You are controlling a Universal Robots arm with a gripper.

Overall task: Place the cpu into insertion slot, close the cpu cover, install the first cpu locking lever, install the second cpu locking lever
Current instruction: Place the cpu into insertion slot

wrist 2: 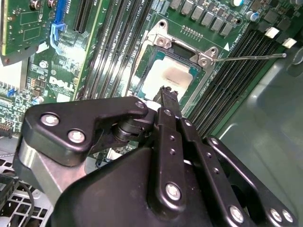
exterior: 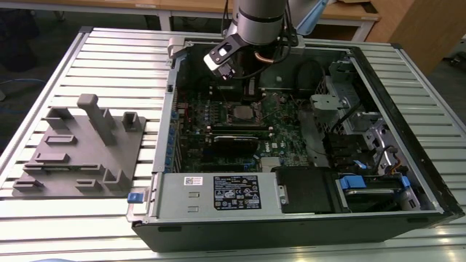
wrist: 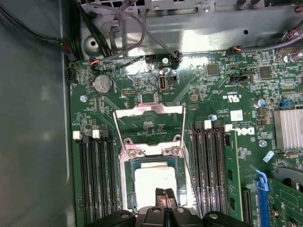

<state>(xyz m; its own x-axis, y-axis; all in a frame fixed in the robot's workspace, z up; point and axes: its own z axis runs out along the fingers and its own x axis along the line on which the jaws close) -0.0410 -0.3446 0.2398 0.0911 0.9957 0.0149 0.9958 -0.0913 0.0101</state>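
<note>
So the cpu (wrist: 154,180) is sitting down in the insertion slot (wrist: 126,185). It's a plain flat square with a dull silver-grey metal top that catches some glare, and the slot around it has a silvery stamped-metal rim with round screw heads along one side. The cpu cover (wrist: 149,109) is flipped open, a thin shiny metal frame with a big square cut-out, and green board shows right through the hole. In the second wrist view a thin wire locking lever (wrist 2: 246,57) sticks out sideways over the long black memory slots (wrist 2: 232,80). The gripper (wrist: 163,195) is matte black links with shiny bolt heads. Its two narrow fingers are pressed together with nothing between them, tips right over one edge of the cpu; can't tell if they touch it. The motherboard (wrist: 213,90) is glossy green, with a round silver coin cell (wrist: 102,84), a finned silver heatsink (wrist: 288,128), a blue plastic latch (wrist: 262,189) and white lettering printed on it. In the exterior view the black tower case (exterior: 291,240) lies open on a ribbed aluminium bench (exterior: 109,60), with a white-and-black sticker (exterior: 234,192) on the grey power supply (exterior: 178,199). A matte grey blocky fixture (exterior: 80,147) sits just beside the case on the exterior view's left.
</note>
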